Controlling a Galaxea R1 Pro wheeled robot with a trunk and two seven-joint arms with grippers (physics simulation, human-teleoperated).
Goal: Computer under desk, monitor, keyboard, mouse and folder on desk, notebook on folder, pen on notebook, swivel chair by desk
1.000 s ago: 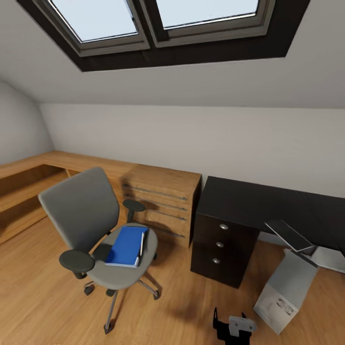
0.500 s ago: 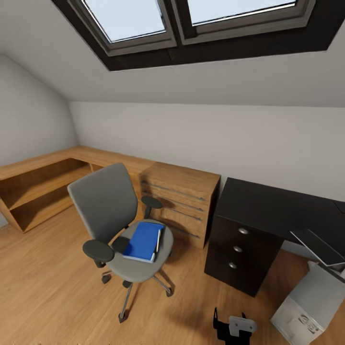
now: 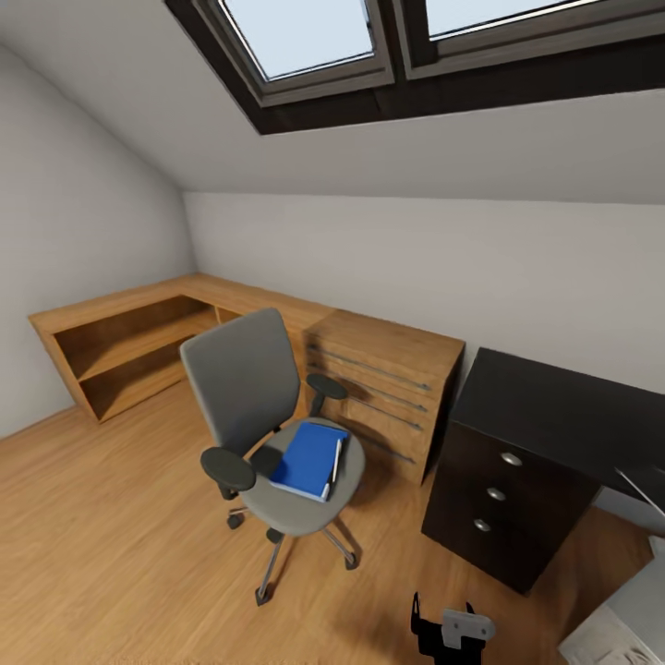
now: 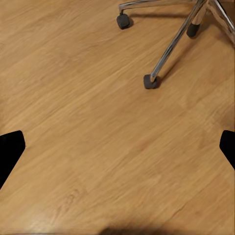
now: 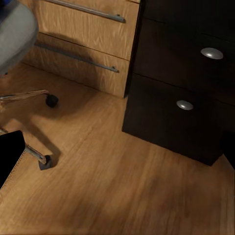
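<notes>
Nearest, at the lower edge of the head view, stood a dark bracket with a grey plate [image 3: 451, 630], part of the robot itself.

Left pincer [image 4: 117, 147]: two dark fingertips at opposite edges of its wrist view, spread wide, released and empty, over bare wooden floor [image 4: 98, 122] near the chair's castors.

Right pincer [image 5: 117, 156]: two dark fingertips at opposite edges of its wrist view, spread wide, released. It grasped nothing visible.

Swivel chair [image 3: 249, 388]: grey, on the floor, well apart from the dark tabletop [image 3: 563, 406].

Folder [image 3: 309, 459]: blue, flat on the chair seat, with a slim pale object, possibly the pen, along its edge.

Wooden drawer unit [image 3: 383, 388]: behind the chair, just apart from the dark desk's drawer stack [image 3: 499, 494].

Pale case, likely the computer [image 3: 619, 628]: at the lower right corner, on the floor.

Step in hand, by judgement: approaching the chair for the folder. Advised: stop squarely before the seat, lower an open pincer to the folder's near edge, and lift level so nothing slides off.
</notes>
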